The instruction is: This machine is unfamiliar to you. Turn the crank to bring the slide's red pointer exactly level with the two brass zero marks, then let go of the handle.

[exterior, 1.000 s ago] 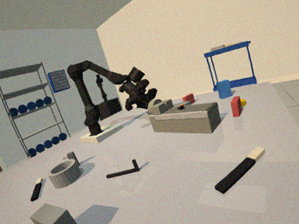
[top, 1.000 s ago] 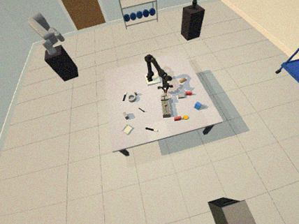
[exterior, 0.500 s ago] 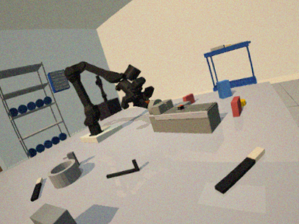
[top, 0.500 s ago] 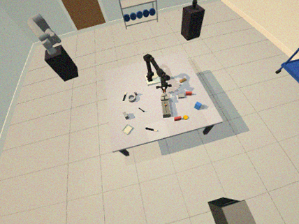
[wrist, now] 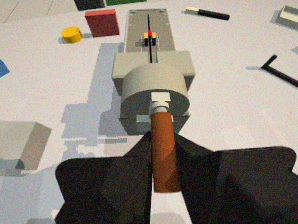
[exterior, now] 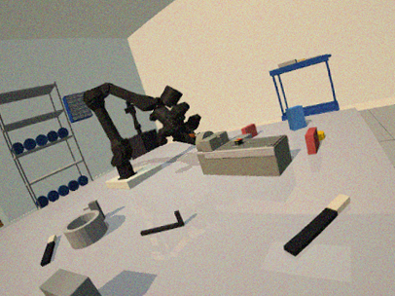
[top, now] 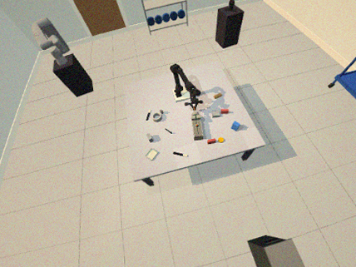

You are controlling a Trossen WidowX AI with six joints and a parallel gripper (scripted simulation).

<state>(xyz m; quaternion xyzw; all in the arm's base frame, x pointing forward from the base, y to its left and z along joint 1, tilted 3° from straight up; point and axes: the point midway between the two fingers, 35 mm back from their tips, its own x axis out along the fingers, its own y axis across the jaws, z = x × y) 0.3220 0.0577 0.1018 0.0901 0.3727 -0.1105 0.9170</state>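
The grey machine [top: 198, 133] [exterior: 238, 163] [wrist: 167, 26] stands on the table, its round crank hub [wrist: 156, 80] facing the arm. My gripper [top: 194, 107] [wrist: 158, 134] is shut on the orange crank handle [wrist: 165, 167], which points back toward the gripper from just below the hub's middle in the wrist view. The slide's red pointer [wrist: 150, 33] shows small on the machine's top, in the slot. It is between the two brass marks [wrist: 146, 36] side to side and looks close to level with them; an exact match is too small to tell. The fingertips partly cover the handle.
A red block [top: 211, 141] [exterior: 312, 141] [wrist: 102, 24] and a yellow disc [top: 221, 139] [wrist: 71, 34] are beyond the machine. A grey block [top: 216, 114] [wrist: 17, 142] and a blue object [top: 236, 126] [exterior: 296, 118] are beside it. A black angled rod [exterior: 162, 229] lies on the opposite side.
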